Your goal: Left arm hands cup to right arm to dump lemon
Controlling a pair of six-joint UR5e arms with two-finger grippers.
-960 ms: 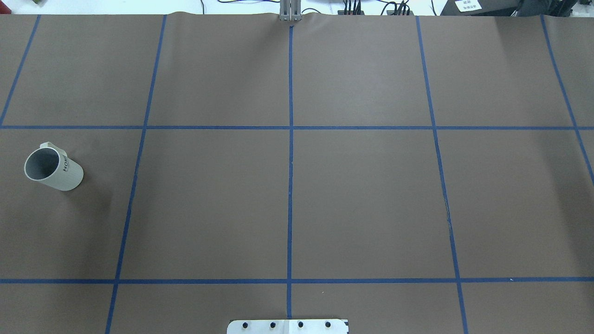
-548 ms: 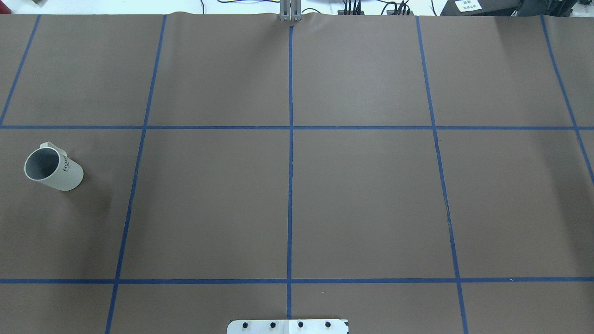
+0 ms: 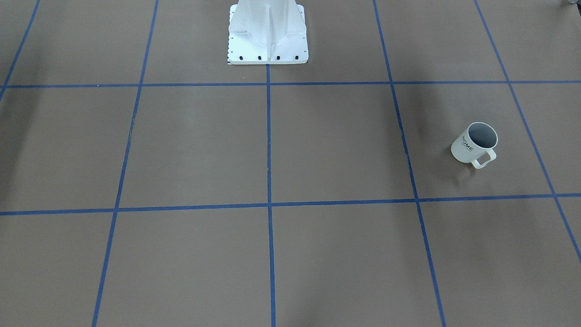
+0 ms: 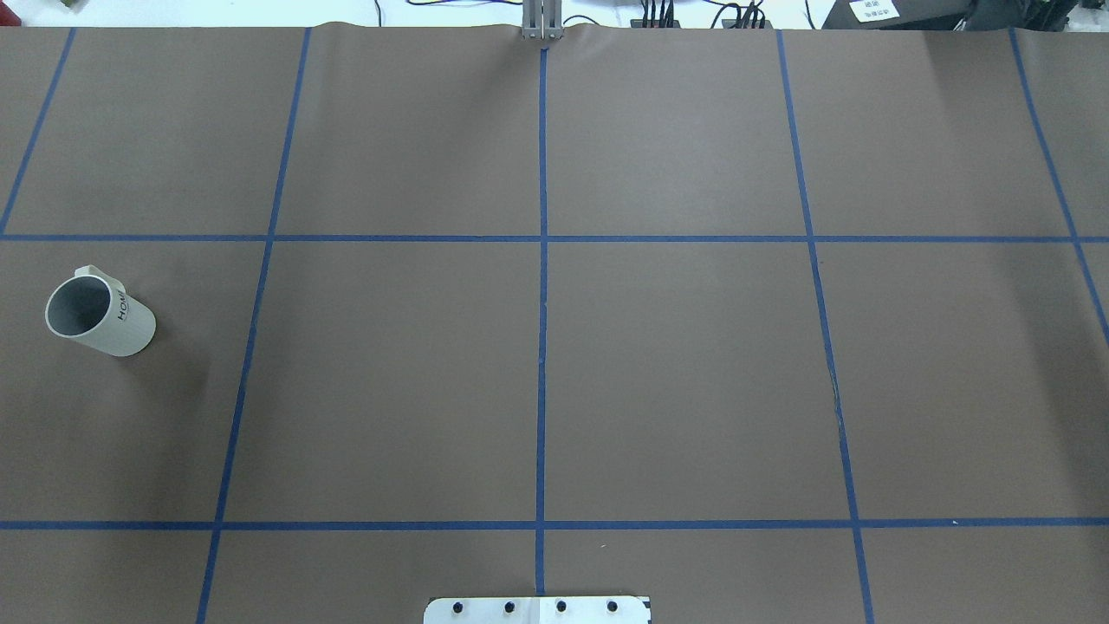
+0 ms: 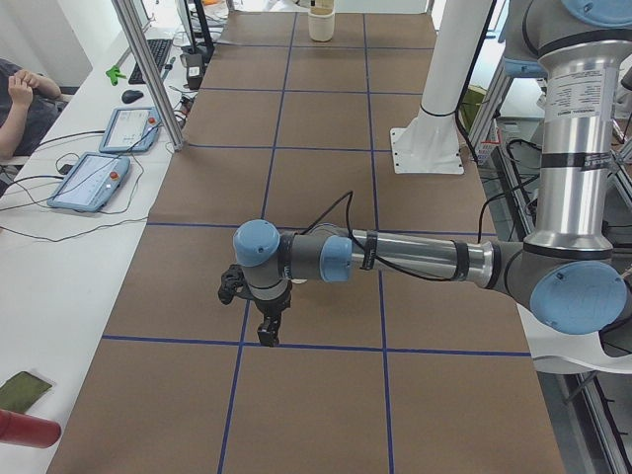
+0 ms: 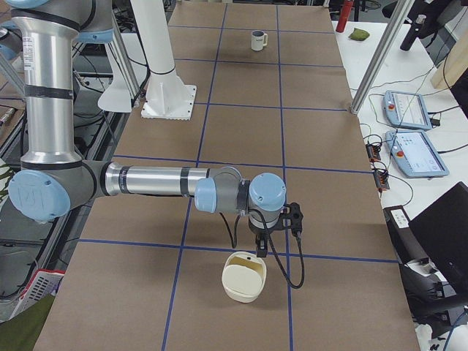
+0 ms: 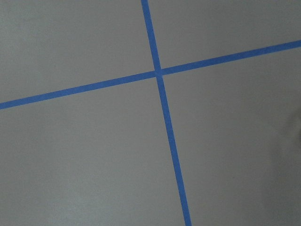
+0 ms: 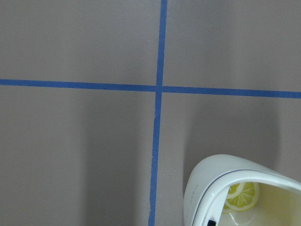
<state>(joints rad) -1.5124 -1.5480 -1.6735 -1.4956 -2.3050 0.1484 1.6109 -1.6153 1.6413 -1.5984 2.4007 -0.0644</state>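
Right pincer (image 6: 261, 250) hangs near cream bowl (image 6: 243, 276) — cup (image 6: 257, 40) well apart.

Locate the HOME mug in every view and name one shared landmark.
Front-facing: cup, right side, mid-height.
Overhead: cup, far left, mid-height.
Exterior left: not visible.
Exterior right: cup, top centre, far end.
Left wrist: absent.
Right wrist: absent.
Landmark: white base plate, seen in all four exterior views.
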